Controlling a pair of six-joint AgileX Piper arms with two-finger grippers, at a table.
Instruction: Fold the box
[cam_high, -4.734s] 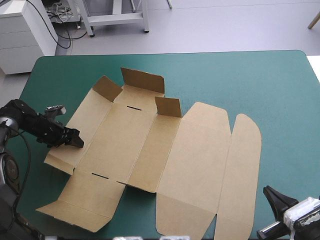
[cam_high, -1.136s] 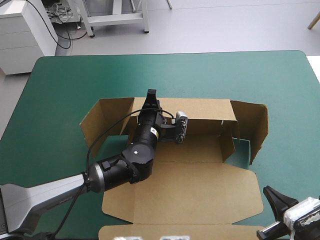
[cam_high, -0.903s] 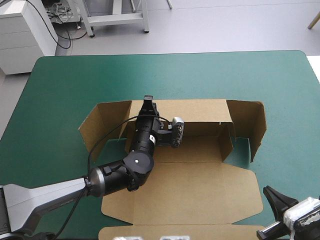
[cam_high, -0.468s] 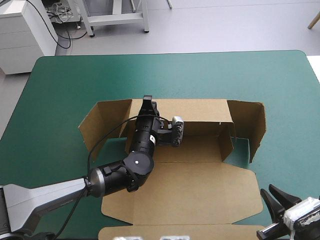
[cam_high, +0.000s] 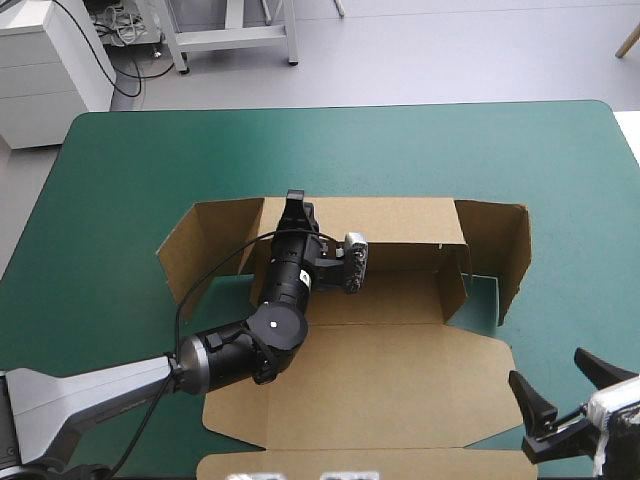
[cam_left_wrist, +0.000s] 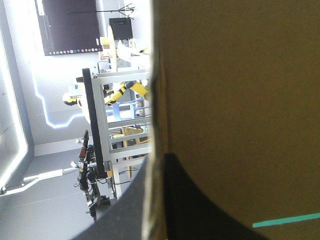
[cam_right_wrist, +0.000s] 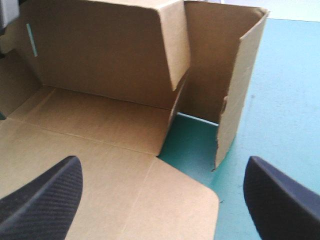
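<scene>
The teal-green table cover (cam_high: 120, 180) is lying all around the brown cut-board box (cam_high: 400, 370), seen from high. Left wrist view: the left gripper (cam_left_wrist: 159, 167) is clamping the box's raised wall. Right wrist view: the right gripper (cam_right_wrist: 162, 165) is hovering, spread apart, at the box's lid corner.

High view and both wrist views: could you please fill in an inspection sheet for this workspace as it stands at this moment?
Surface: teal-green cover, lying flat; a bare patch shows in the gap at the box's right corner.
Job's things: brown box, far wall raised, a flap standing at each end, lid flat toward the near edge.
Clutter: nothing seen.
End effectors: left end effector shut on the top edge of the box's far wall, near that wall's left end; right end effector open by the lid's right corner, holding nothing.
Cables: a black one and a coiled white one by the white cabinet beyond the table, apart from the robot's own.
Surroundings: nothing seen at or over the table.
</scene>
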